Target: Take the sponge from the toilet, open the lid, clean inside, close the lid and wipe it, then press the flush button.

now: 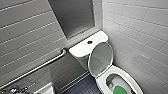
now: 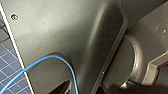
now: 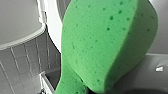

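One bright green, pore-dotted soft sponge (image 3: 107, 42) was the thing to handle here. In the right wrist view it rose close before the camera, broad rounded lobe foremost, narrowing toward the arm. It touched no surface, so I judged the right jaws clenched on its narrow end, though they were hidden behind it. In the head view the same green patch (image 1: 119, 90) sat over the open bowl of the white ceramic toilet (image 1: 127, 77). The white rounded-oval plastic lid (image 1: 101, 58) stood raised, leaning back against the tank. The small dark round flush button (image 1: 89, 42) lay in the middle of the tank top. Whether the left jaws were released or clenched I could not tell; that wrist view gave dark casing and a thin blue cable (image 2: 50, 57).

The sponge looked light and squashy, likely to spring back after a squeeze and to grow heavier and slicker once wet. The pinched middle seemed the best place to hold it, since the lobes on either side would check slipping. A soft body like this would probably fold when pressed on porcelain, so a firm grip near the working lobe seemed wise.
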### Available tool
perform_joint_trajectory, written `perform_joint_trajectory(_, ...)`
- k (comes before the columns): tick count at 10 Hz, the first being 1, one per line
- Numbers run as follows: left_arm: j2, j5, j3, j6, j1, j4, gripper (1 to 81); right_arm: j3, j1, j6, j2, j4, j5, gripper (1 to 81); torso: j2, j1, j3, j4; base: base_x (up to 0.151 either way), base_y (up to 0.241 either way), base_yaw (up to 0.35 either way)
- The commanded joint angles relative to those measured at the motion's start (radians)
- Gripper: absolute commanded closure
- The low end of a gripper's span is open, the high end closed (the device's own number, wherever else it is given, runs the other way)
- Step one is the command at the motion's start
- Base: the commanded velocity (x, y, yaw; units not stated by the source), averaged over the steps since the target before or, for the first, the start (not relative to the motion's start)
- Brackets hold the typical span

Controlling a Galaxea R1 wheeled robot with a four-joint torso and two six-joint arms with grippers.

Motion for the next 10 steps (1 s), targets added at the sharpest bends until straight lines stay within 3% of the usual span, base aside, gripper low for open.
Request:
perform_joint_trajectory(1, 0.000, 0.091, 0.008, 0.001, 0.019, 0.007, 1.0, 0.112, -0.028, 0.003, -0.094, -0.016, 0.026, 81.1, 0.000, 0.000, 0.000, 0.000, 0.000, 0.000, 0.000)
perform_joint_trajectory(5, -0.003, 0.091, 0.009, 0.001, 0.019, 0.008, 1.0, 0.187, -0.163, 0.003, -0.188, -0.019, 0.055, 81.1, 0.000, 0.000, 0.000, 0.000, 0.000, 0.000, 0.000)
perform_joint_trajectory(10, -0.037, 0.082, 0.026, -0.002, -0.013, -0.004, 1.0, 0.142, -0.323, -0.004, -0.234, -0.042, 0.067, 81.1, 0.000, 0.000, 0.000, 0.000, 0.000, 0.000, 0.000)
